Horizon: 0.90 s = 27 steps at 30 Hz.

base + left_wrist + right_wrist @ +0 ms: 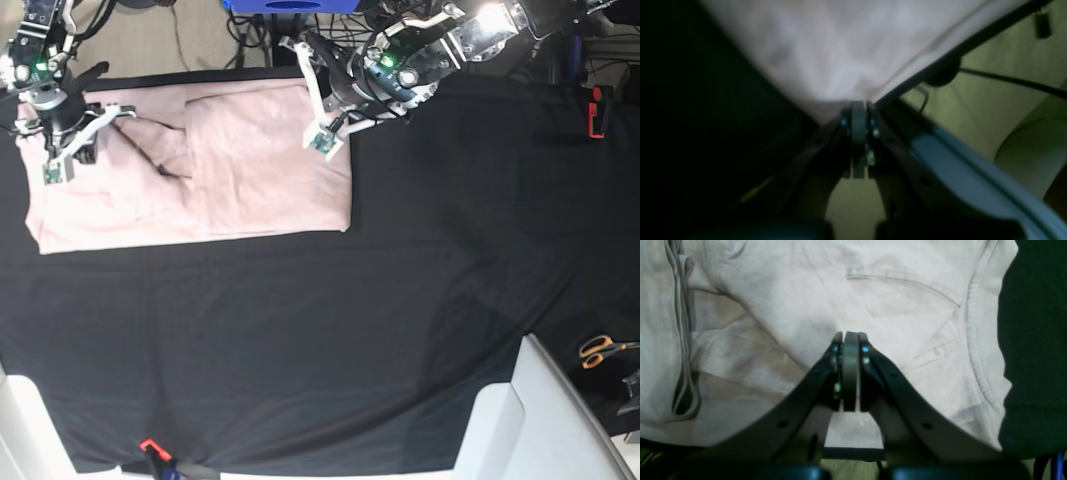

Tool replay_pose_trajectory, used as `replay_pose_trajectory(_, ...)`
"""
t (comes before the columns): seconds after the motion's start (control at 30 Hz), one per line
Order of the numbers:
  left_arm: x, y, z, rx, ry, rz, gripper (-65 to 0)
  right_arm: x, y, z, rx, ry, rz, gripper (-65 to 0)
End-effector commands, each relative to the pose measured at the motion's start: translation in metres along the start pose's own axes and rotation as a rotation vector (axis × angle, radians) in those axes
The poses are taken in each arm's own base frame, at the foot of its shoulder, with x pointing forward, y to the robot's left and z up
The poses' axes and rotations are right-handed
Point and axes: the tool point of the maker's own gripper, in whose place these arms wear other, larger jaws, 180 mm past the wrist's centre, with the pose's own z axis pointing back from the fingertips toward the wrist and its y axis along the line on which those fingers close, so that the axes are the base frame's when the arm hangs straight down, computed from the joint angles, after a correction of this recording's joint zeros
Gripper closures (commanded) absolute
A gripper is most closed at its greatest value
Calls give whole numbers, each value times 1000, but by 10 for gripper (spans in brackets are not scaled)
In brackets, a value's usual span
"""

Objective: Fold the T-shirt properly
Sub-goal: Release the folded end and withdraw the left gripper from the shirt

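Pale pink cotton fills the upper left of the black-covered table: the T-shirt lies partly folded into a rough rectangle, one layer doubled over across its middle, its far edge along the table's back rim.

In the right wrist view a stitched hem band curves down the garment's right side, with folded layers at the left. The right gripper sits over this end of the T-shirt with its jaws pressed fully together — no fold of fabric shows between them, and the pictures do not settle whether the tips touch the cloth.

At the opposite end, the left gripper is likewise closed tight, its tips at the corner of the shirt by the table's back edge; the blurred, dim wrist picture shows pink fabric running right up to the tips, but whether any is pinched cannot be told.

Further out, orange-handled scissors lie at the table's right edge — well apart from the shirt — and a red clamp grips the cover at the far right.
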Motion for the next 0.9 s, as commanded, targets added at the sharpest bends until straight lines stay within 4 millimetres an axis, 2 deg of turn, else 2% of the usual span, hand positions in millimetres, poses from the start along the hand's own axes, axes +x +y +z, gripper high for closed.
replay_pose_trajectory(0.0,5,2,4,5,-18,-3,0,9,-4,2,-7,-35,5,-2)
replay_pose_trajectory(0.2,17,7,6,13,-44,-9,0,9,-5,2,-9,-35,5,-2)
replay_pose_trajectory(0.3,27,20,5,41,-66,33,0,9,-5,2,-9,-35,5,-2)
replay_pose_trajectory(0.37,33,25,1,52,-72,68,0,9,-5,2,-9,-35,5,-2)
replay_pose_trajectory(0.47,33,33,-8,75,-49,71,0,9,-5,2,-9,-35,5,-2)
replay_pose_trajectory(0.6,15,29,-18,78,8,29,0,10,-5,2,-9,-38,5,-2)
replay_pose_trajectory(0.7,11,25,-17,70,16,17,0,11,-5,2,-11,-40,4,-2)
replay_pose_trajectory(0.87,-8,44,-15,107,56,9,0,11,-5,2,-11,-40,4,-2)
